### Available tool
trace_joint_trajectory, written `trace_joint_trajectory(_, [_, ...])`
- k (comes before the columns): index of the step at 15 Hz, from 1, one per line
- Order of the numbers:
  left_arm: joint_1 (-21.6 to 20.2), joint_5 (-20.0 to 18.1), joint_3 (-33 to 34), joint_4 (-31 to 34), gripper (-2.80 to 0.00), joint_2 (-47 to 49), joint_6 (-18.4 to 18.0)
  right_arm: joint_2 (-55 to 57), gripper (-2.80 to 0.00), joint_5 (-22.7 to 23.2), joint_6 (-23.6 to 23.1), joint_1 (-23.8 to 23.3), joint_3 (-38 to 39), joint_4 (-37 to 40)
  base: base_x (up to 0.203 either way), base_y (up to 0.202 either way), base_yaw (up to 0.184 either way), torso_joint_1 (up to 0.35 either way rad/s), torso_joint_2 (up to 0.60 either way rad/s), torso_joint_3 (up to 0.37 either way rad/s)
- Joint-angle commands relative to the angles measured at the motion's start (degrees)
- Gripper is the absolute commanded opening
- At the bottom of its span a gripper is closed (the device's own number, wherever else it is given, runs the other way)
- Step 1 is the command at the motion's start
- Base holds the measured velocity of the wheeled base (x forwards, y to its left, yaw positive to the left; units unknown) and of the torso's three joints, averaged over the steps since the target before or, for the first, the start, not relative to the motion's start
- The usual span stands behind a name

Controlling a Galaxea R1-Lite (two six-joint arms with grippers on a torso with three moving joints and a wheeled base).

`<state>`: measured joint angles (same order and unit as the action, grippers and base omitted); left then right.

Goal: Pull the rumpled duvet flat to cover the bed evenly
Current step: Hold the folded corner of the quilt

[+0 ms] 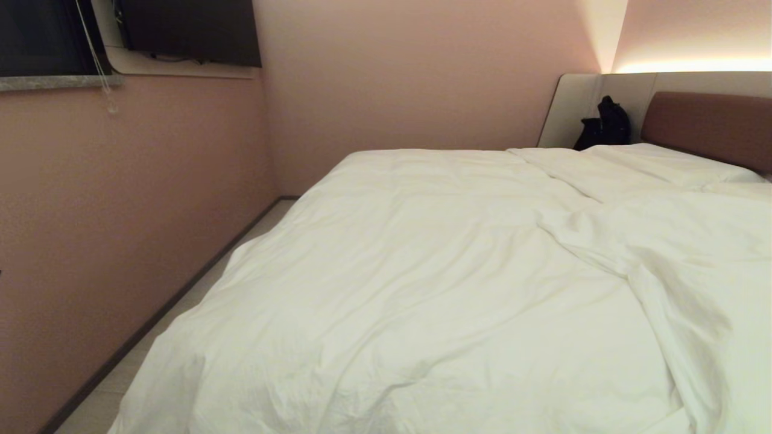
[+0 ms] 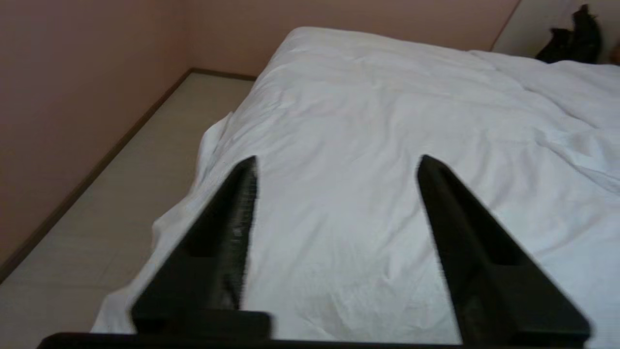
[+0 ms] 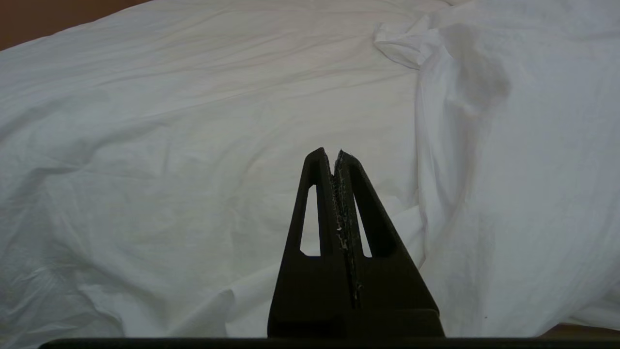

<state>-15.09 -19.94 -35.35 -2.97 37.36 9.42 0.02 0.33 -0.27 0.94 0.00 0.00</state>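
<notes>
Left wrist view: left gripper point(image 2: 336, 162) gapes above the duvet point(image 2: 387, 126).

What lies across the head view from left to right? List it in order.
Dark window → pink side wall → strip of pale floor → white duvet → black bag → brown headboard. Neither claw shows in this view.

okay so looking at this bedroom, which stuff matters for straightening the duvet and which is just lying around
For the job: duvet, bed, left gripper open above the duvet.

Just there: black bag by the headboard, pillow, dark screen on the wall, right gripper shut, idle.
</notes>
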Motion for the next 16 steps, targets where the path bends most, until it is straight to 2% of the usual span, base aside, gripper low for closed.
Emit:
trace_joint_trajectory(1, [0.0,-0.5,0.3,0.1,-2.8,-1.8,0.0,0.0,-2.8,0.0,-0.1,0.0,0.0,0.0,0.0,0.0,0.0,0.0,0.0,0.0])
trace_joint_trajectory(8, [0.0,-0.3,0.5,0.1,-2.8,-4.7,-0.7,0.0,-2.8,0.0,0.0,0.0,0.0,0.0,0.0,0.0,0.0,0.0,0.0,0.0])
trace_joint_trajectory(12, [0.0,0.2,1.5,0.1,-2.8,-8.3,-5.5,0.0,-2.8,0.0,0.0,0.0,0.0,0.0,0.0,0.0,0.0,0.0,0.0,0.0])
trace_joint_trajectory(15, [-0.1,0.4,1.5,0.1,-2.8,-10.2,-6.9,0.0,-2.8,-0.1,0.0,0.0,0.0,0.0,0.0,0.0,0.0,0.0,0.0,0.0])
trace_joint_trajectory(16, [-0.1,0.5,1.8,0.4,-2.8,-11.0,-9.1,0.0,-2.8,0.0,0.0,0.0,0.0,0.0,0.0,0.0,0.0,0.0,0.0,0.0])
